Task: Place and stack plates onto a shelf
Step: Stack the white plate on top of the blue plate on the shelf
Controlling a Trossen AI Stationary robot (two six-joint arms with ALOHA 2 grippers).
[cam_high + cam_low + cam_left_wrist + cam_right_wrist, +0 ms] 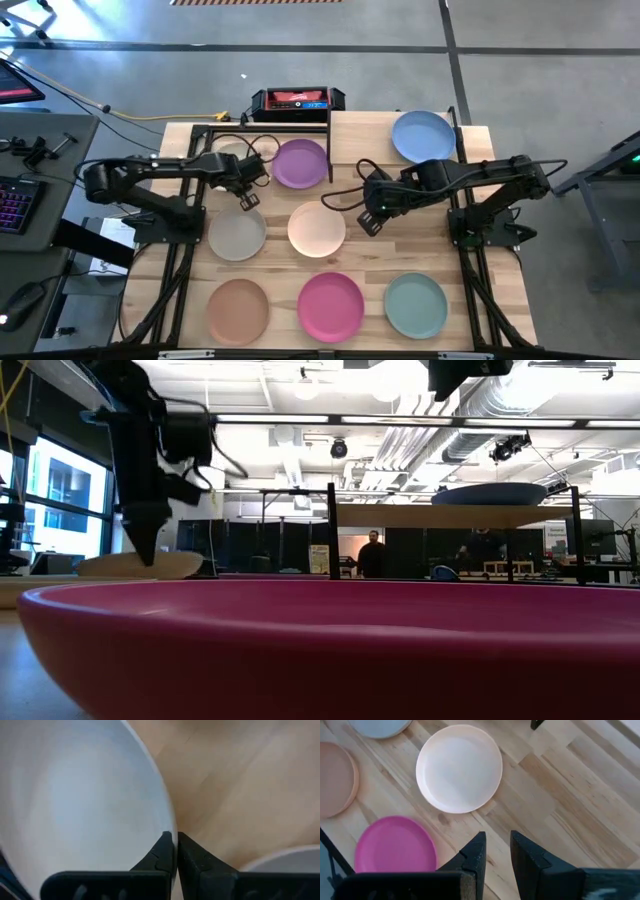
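My left gripper (pixel 248 200) points down at the near rim of the cream plate partly under the left arm, shut on it. My right gripper (pixel 372 222) hovers open over bare wood, just right of the peach plate (pixel 317 229); its wrist view shows the peach plate (pixel 459 767) ahead of the fingers. The blue plate (pixel 423 135) lies on the shelf (pixel 365 135) at the far right. On the tabletop lie the purple plate (pixel 300 163), the grey-beige plate, and the terracotta (pixel 238 308), magenta (pixel 332 305) and teal plates (pixel 415 305). My left gripper pinches the cream plate's near rim, one finger (pixel 162 851) inside the dish and one (pixel 192 852) outside. The fingers come from above, pointing down (pixel 145 550). The plate (pixel 140 565) sits about level at table height; whether it is lifted, I cannot tell.
Black frame rails (pixel 185 270) run along both table sides, and the shelf's black posts (pixel 329 150) stand beside the purple plate. A black and red device (pixel 297 100) sits at the far edge. A person (pixel 372 555) stands in the room behind. Bare wood shows right of the peach plate.
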